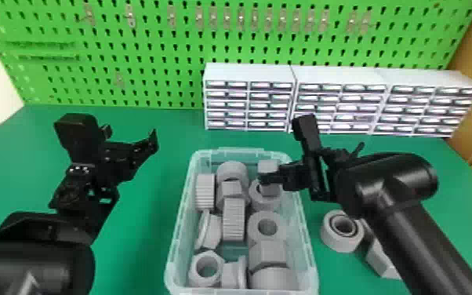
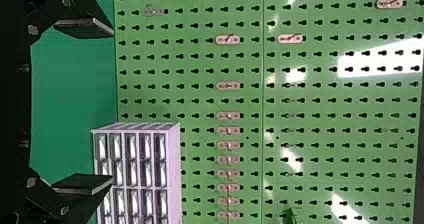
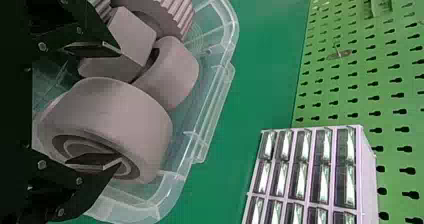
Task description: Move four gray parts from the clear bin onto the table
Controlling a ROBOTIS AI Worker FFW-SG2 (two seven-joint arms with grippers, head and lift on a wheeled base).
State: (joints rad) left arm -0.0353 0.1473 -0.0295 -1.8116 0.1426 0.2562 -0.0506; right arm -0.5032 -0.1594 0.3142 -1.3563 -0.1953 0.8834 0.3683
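In the head view, my right gripper (image 1: 282, 156) is at the back right of the clear bin (image 1: 310, 251), one fingertip over a gray ring (image 1: 264, 200) and a gray block. Its fingers stand open in the right wrist view, where the right gripper (image 3: 111, 106) has a thick gray ring (image 3: 117, 106) and a faceted gray part (image 3: 131, 36) by its tips. Several other gray parts, among them a ribbed one (image 1: 233, 219) and a hex nut (image 1: 206, 268), lie in the bin. My left gripper (image 1: 129, 135) is open above the table's left side; in its wrist view, the left gripper (image 2: 112, 105) has nothing between its fingers.
Right of the bin, a gray ring (image 1: 342, 231) and an angular gray part (image 1: 382, 259), partly behind my right arm, lie on the green table (image 1: 145, 243). White drawer cabinets (image 1: 249, 72) stand behind the bin, against a green pegboard (image 1: 160, 47).
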